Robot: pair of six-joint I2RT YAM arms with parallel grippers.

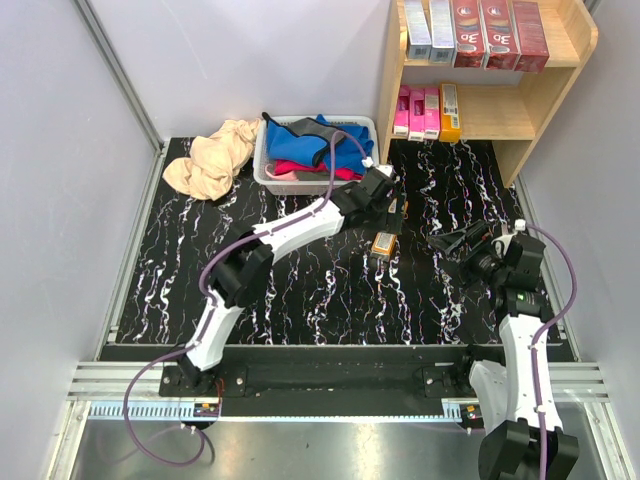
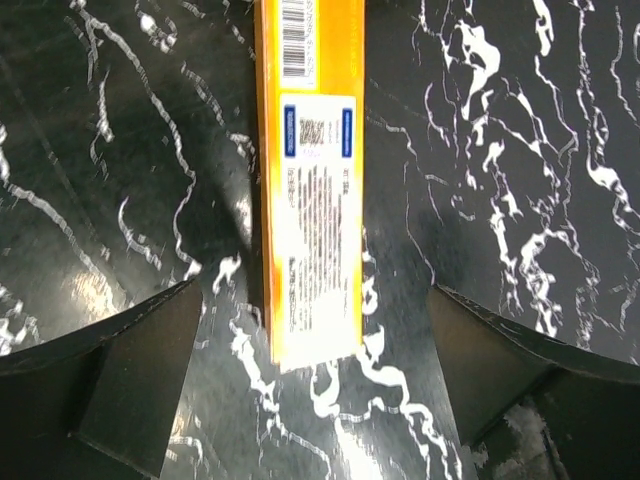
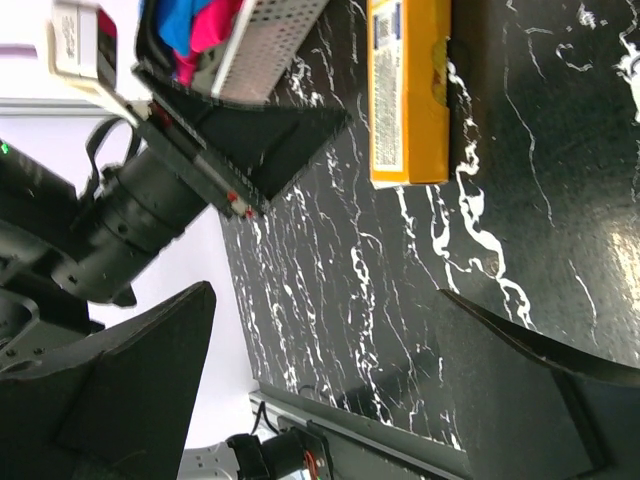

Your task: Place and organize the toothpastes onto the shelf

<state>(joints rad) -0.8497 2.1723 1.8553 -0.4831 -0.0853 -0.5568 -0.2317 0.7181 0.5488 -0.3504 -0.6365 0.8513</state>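
The right gripper hangs well above the table, nearer than the basket and to its right. Its fingers are released and spread wide, with nothing between them.

One orange-yellow box lies flat on the table, just in front of the basket's right end, printed label up.

The left gripper is poised over this box. Its fingers are released and wide, one on each side of the box's end and clear of it — no grasp is made.

Handling, by judgement: the box is probably light, stiff cardboard with smooth faces. A moderate squeeze should hold it, but a hard one may dent it. The best hold is likely across the narrow width, near mid-length, so that it does not tip.

The basket holds coloured cloths.

The shelf stands beyond the basket, to its right. The upper row has two silver and three red boxes — the lower row has three pink and one orange, with bare board beside the orange one.
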